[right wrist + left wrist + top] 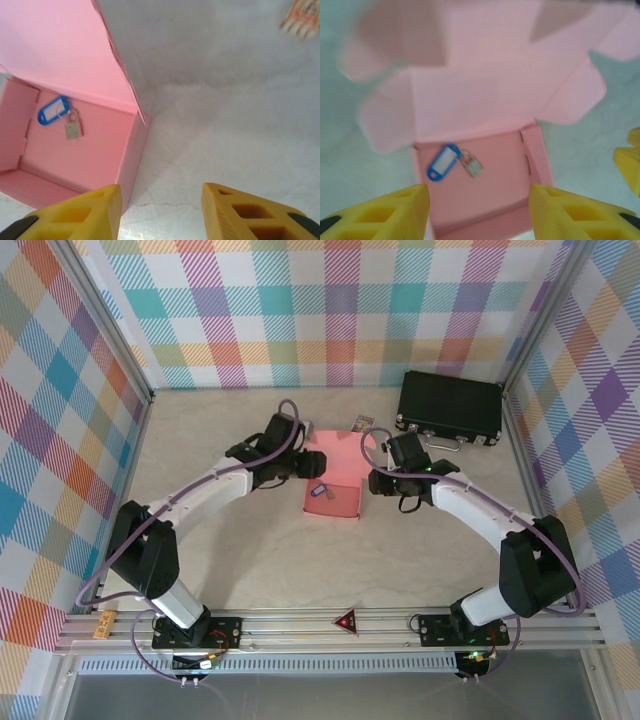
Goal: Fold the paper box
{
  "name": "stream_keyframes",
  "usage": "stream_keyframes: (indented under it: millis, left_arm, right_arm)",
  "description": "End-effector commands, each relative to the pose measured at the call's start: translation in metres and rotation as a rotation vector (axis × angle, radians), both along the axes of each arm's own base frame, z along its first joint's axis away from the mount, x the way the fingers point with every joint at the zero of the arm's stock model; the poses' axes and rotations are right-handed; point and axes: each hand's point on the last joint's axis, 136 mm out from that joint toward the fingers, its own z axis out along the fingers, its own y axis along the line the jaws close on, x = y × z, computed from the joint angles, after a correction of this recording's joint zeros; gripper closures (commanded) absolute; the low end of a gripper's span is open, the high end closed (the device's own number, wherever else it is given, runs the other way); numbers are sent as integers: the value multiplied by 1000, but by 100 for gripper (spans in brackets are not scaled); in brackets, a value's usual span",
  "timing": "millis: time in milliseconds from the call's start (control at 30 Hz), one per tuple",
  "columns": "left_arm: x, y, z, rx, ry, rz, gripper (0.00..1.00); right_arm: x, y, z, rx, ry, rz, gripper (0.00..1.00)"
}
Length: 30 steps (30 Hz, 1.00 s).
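Firstly, the near edge at 6 o'clock: a rail [300, 625] carries both arm bases, with a small red triangle [345, 620] between them. From there the arms bend inward over the pale table [250, 570] and meet near its middle.

Left gripper [303, 472]: at the 9 o'clock side of the box [340, 504], just beside it. Its wrist view shows the yellow fingers [395, 215] spread apart with nothing pinched between them, and the open tray lying beyond the gap. Finding: jaws apart, empty.

Right gripper [373, 483]: at the 3 o'clock side of the box, close to its wall. In its wrist view the fingers [240, 210] stand apart, one over the tray's corner and the other over bare table. Finding: jaws apart, empty.

Box: salmon-pink card, at the table's centre between the two grippers. The tray is formed, with its walls upright. The lid [338, 452] is not closed; it tilts back from the far wall toward 12 o'clock, its side flaps [570, 95] loose. On the tray floor lie a blue key tag [442, 162] and a small padlock [471, 164], touching.

Beyond the lid, at 12 o'clock, a small printed packet [361, 422] lies flat. Farthest, at 1 o'clock near the far right corner, sits a black case [450, 408] with a handle, well apart from the box.
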Motion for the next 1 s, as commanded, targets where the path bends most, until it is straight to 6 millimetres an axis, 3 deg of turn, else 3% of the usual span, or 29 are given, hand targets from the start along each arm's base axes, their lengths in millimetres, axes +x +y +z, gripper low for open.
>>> stream_keyframes:
  millis: [0, 200, 467, 967]
  left_arm:
    - [12, 35, 7, 116, -28, 6, 45]
    - [34, 36, 2, 130, -14, -134, 44]
    - [52, 35, -15, 133, -6, -231, 44]
    - [58, 19, -29, 17, 38, -316, 55]
  right_arm:
    - [13, -1, 26, -34, -51, 75, 51]
    - [33, 4, 39, -2, -49, 115, 46]
    - [50, 13, 34, 26, -11, 162, 43]
    - [62, 28, 14, 55, 53, 201, 51]
